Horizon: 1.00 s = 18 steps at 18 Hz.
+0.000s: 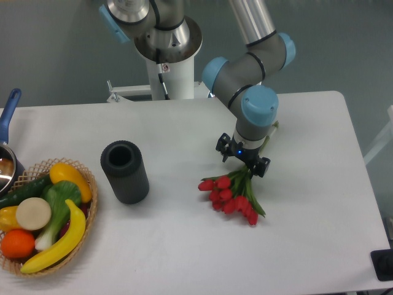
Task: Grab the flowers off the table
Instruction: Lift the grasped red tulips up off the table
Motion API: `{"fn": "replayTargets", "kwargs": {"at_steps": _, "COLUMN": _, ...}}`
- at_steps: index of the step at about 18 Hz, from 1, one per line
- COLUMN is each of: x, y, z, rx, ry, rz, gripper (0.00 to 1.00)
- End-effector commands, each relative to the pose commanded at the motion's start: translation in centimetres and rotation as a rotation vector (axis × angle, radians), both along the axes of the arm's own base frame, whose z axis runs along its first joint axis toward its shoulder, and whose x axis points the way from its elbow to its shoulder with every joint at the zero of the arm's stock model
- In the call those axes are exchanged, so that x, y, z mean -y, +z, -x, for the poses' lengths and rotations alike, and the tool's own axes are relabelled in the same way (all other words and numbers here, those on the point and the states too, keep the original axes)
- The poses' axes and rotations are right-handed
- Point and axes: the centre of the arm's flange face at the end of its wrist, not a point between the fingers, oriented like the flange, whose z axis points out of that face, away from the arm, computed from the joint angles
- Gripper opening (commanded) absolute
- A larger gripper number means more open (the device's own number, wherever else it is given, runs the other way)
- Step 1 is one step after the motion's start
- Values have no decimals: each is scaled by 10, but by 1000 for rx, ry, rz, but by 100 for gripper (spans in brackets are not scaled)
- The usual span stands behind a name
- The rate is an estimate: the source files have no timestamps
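**Inspector:** Fixed camera view. A large white rectangular table (184,246) with rounded corners filled the frame. Where did the task item lie?

**Assistant:** The small bunch of red tulip flowers (230,195) with green stems and leaves lay on the tabletop, right of centre. The red buds pointed toward the front-left; the stems ran up and to the right, under the arm's tool.

**Inspector:** And the claw?

**Assistant:** The black two-finger gripper (243,161) of the grey-and-blue arm stood directly over the stem end of the bunch, pointing down. Its fingers sat at the stems, but from this angle I could not tell whether they were clenched on them or spread apart. A small blue light showed on the wrist.

**Inspector:** Other items?

**Assistant:** A dark grey matte cylinder (124,171) rested left of the bunch, well apart from it. At the front-left edge stood a woven wicker basket (91,212) holding a yellow banana, an orange, a yellow pepper and green vegetables. Beside it, at the left border, part of a metal pot with a blue handle (8,110) was visible.
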Motion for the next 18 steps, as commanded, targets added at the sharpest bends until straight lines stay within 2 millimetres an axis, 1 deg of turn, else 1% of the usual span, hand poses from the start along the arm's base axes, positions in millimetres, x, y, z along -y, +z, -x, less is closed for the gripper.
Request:
{"fn": "replayTargets", "kwargs": {"at_steps": 1, "x": 0, "y": 3, "z": -1, "rx": -3, "ry": 3, "rz": -1, "gripper": 18}}
{"fn": "replayTargets", "kwargs": {"at_steps": 2, "x": 0, "y": 5, "z": -1, "rx": -7, "ry": 5, "rz": -3, "gripper": 13}}
{"fn": "replayTargets", "kwargs": {"at_steps": 3, "x": 1, "y": 7, "z": -1, "rx": -9, "ry": 12, "rz": -5, "gripper": 2}}
{"fn": "replayTargets", "kwargs": {"at_steps": 5, "x": 1, "y": 13, "z": -1, "rx": -20, "ry": 25, "rz": -9, "gripper": 0}}
{"fn": "replayTargets", "kwargs": {"at_steps": 7, "x": 1, "y": 26, "z": -1, "rx": -41, "ry": 22, "rz": -22, "gripper": 0}}
{"fn": "replayTargets", "kwargs": {"at_steps": 8, "x": 3, "y": 33, "z": 3, "rx": -54, "ry": 26, "rz": -30, "gripper": 0}}
{"fn": "replayTargets", "kwargs": {"at_steps": 10, "x": 0, "y": 56, "z": 12, "rx": -95, "ry": 32, "rz": -50, "gripper": 0}}
{"fn": "replayTargets", "kwargs": {"at_steps": 13, "x": 2, "y": 90, "z": 28, "rx": -156, "ry": 57, "rz": -80, "gripper": 0}}
{"fn": "replayTargets", "kwargs": {"at_steps": 16, "x": 20, "y": 109, "z": 48, "rx": -194, "ry": 98, "rz": -79, "gripper": 0}}
{"fn": "replayTargets", "kwargs": {"at_steps": 18, "x": 23, "y": 126, "z": 62, "rx": -215, "ry": 113, "rz": -92, "gripper": 0}}
